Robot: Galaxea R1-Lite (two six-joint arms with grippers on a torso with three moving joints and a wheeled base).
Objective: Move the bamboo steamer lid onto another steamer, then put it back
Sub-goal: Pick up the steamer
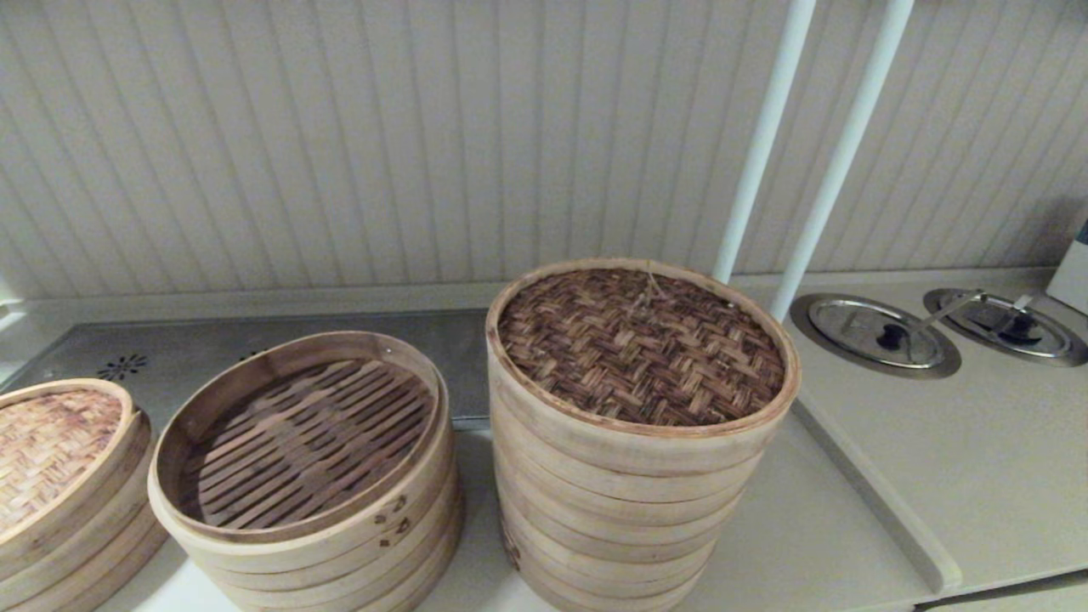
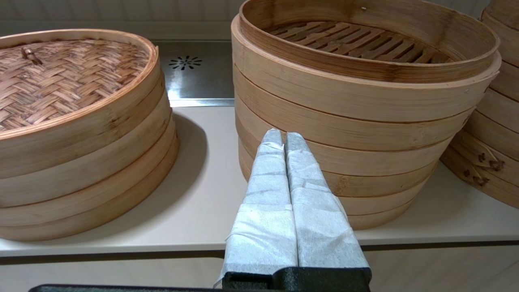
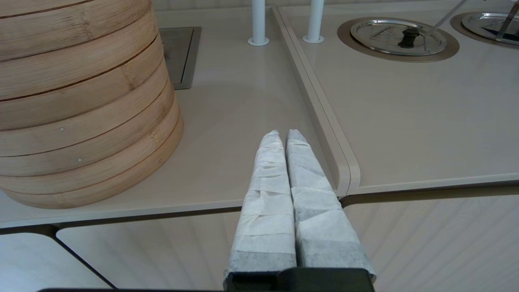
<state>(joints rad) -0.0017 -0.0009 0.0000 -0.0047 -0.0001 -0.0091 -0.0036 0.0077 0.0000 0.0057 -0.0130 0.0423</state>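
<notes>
The dark brown herringbone bamboo steamer lid [image 1: 639, 344] lies flat on the tallest stack of pale rings [image 1: 612, 501], covering its inside. To its left stands the shorter stack [image 1: 340, 544], uncovered, with its slatted floor showing. Neither gripper appears in the head view. My left gripper [image 2: 284, 136] is shut and empty, low at the counter's front edge, just in front of the shorter stack's wall [image 2: 344, 121]. My right gripper [image 3: 283, 134] is shut and empty over the counter's front edge, to the right of the tall stack [image 3: 81, 101] and apart from it.
A third low steamer with a paler woven lid [image 1: 42, 450] stands at the far left. Two white poles [image 1: 756, 170] rise behind the tall stack. A raised counter section [image 1: 875, 501] on the right holds two round metal lids [image 1: 880, 336]. A steel panel [image 1: 212, 357] lies behind.
</notes>
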